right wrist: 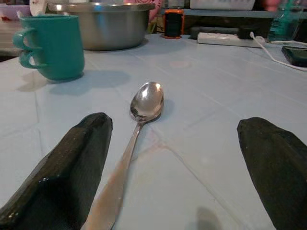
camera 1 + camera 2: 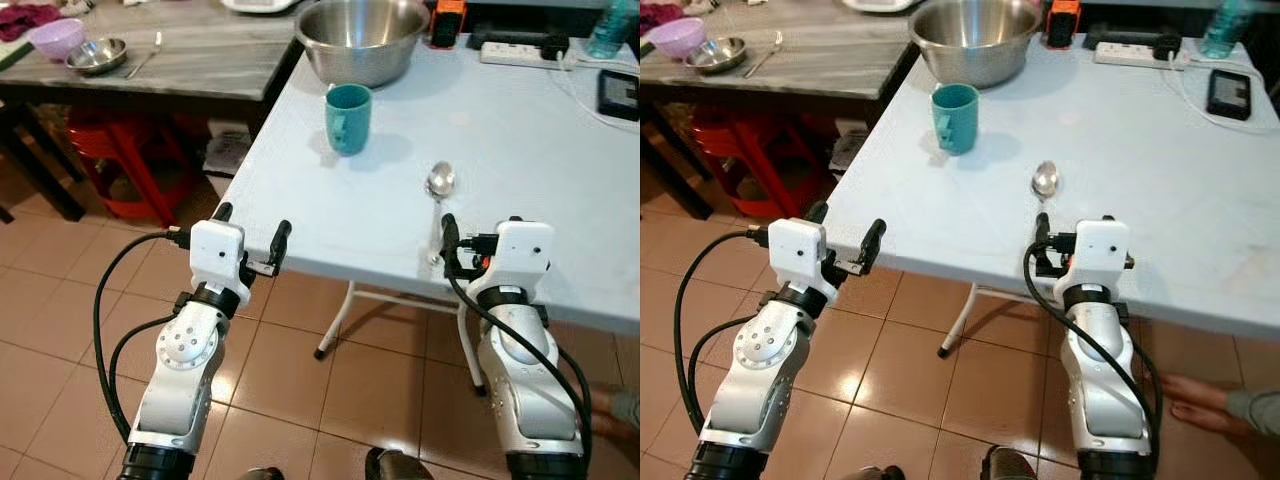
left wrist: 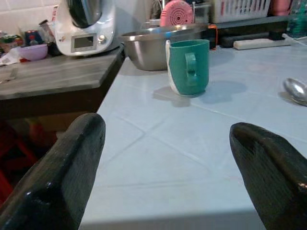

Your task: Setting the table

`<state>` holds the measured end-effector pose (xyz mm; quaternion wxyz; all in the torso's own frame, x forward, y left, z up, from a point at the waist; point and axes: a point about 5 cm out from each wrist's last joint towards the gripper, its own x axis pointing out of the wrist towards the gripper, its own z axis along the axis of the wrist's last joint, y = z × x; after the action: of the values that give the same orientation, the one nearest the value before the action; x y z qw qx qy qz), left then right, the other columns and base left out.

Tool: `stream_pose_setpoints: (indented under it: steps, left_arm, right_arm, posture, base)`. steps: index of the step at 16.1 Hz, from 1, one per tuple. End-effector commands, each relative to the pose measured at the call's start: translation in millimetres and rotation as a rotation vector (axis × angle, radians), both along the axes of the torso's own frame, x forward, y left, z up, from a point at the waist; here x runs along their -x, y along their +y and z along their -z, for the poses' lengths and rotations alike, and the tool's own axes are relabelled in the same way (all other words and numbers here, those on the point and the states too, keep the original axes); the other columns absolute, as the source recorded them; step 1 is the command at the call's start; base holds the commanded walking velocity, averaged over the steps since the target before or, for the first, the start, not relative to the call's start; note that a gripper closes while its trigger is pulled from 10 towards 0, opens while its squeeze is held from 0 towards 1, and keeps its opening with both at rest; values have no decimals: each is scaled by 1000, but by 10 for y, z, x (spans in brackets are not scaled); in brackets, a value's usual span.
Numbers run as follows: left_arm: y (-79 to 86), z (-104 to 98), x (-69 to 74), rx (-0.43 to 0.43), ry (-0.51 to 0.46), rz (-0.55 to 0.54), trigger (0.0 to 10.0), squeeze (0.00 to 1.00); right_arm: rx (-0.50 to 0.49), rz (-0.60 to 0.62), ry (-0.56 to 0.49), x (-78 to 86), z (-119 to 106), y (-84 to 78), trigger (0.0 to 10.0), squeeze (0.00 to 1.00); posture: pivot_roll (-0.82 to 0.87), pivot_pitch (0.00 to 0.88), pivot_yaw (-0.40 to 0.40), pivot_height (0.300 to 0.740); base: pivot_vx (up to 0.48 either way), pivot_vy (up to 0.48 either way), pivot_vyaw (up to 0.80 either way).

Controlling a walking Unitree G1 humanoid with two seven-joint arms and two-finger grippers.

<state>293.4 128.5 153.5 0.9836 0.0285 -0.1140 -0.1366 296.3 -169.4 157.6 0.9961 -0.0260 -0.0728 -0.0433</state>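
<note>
A teal mug [image 2: 348, 118] stands upright on the pale blue table [image 2: 520, 150], in front of a big steel bowl [image 2: 362, 40]. A metal spoon [image 2: 439, 183] lies near the table's front edge, its handle pointing toward me. My right gripper [image 2: 478, 238] is open at that edge. The spoon's handle [image 1: 125, 163] lies below its fingers [image 1: 81, 158], close to one of them. My left gripper [image 2: 252, 226] is open and empty at the table's front left corner. It faces the mug [image 3: 189, 67] from a distance.
A wooden side table [image 2: 200, 50] at the left holds a purple bowl [image 2: 56, 38], a small steel bowl [image 2: 97, 55] and a utensil. Red stools [image 2: 125, 160] stand beneath it. A power strip [image 2: 520, 50] and phone [image 2: 618, 95] lie at the back right. A person's foot [image 2: 1200, 395] rests on the floor.
</note>
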Motion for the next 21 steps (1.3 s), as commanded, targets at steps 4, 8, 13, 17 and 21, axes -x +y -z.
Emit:
stream_pose_setpoints:
  steps: [4, 8, 13, 17, 21]
  left_arm:
    - [52, -14, 21, 11, -5, 10, 10000, 0]
    - [42, -15, 33, 14, -7, 23, 10000, 0]
    - [27, -16, 36, 21, -6, 39, 10000, 0]
    - [4, -5, 54, 22, -2, 53, 10000, 0]
    - [-9, 2, 59, 21, 3, 66, 10000, 0]
  right_arm:
    - [-18, -15, 1, 8, -10, 48, 10000, 0]
    - [-14, -17, 1, 11, -7, 48, 10000, 0]
    - [-13, -22, 3, 5, -6, 59, 10000, 0]
    - [-18, -21, 9, 7, 2, 63, 10000, 0]
    - [-17, -18, 14, 18, 23, 58, 10000, 0]
  posture:
    - [-170, 180, 78, 740]
    - [-169, 180, 77, 740]
    - [-170, 178, 77, 740]
    - [-170, 178, 77, 740]
    - [-170, 178, 77, 740]
  base:
    - [0, 0, -114]
    - [62, 0, -102]
    - [269, 0, 0]
    - [285, 0, -367]
    - [285, 0, 0]
